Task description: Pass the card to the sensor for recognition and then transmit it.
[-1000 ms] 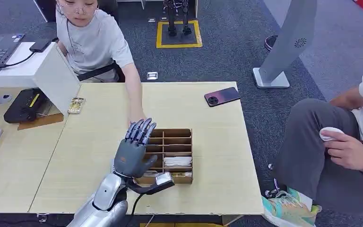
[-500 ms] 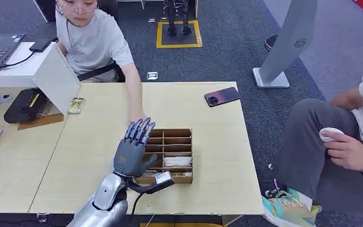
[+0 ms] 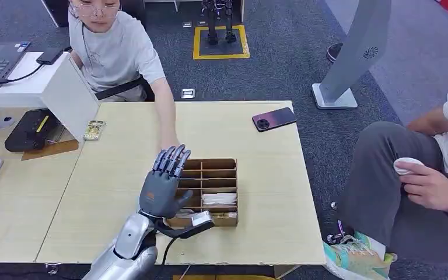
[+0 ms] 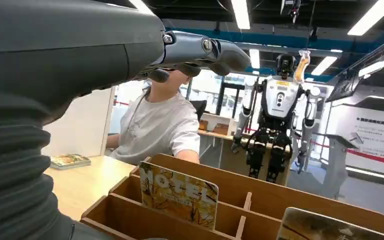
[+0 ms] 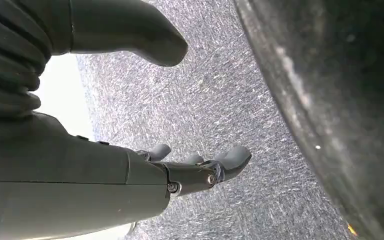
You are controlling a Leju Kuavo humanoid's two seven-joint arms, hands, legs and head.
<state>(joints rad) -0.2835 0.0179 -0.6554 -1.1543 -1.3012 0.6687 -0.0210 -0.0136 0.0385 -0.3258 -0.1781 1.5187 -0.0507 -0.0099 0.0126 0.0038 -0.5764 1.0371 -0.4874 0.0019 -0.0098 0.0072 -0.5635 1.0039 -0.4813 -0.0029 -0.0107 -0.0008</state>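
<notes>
A wooden divided box point(image 3: 210, 164) stands on the table with white cards point(image 3: 219, 198) lying in one compartment. In the left wrist view a printed card point(image 4: 178, 193) stands upright in a near compartment, and a second card point(image 4: 325, 227) shows at the edge. My left hand point(image 3: 162, 186) hovers over the box's left side, fingers point(image 4: 200, 50) stretched out and holding nothing. A black sensor device point(image 3: 32, 129) sits at the table's far left. My right hand point(image 5: 130, 170) hangs over grey carpet, fingers apart and empty.
A person across the table rests a hand point(image 3: 169, 143) by the box's far left corner, just beyond my fingers. A small card point(image 3: 94, 129) lies beside a white panel point(image 3: 73, 93). A phone point(image 3: 274, 119) lies far right. Another person point(image 3: 420, 169) sits to the right.
My left hand has drifted slightly to the left over the box, still spread and empty. The person's hand stays at the box corner.
</notes>
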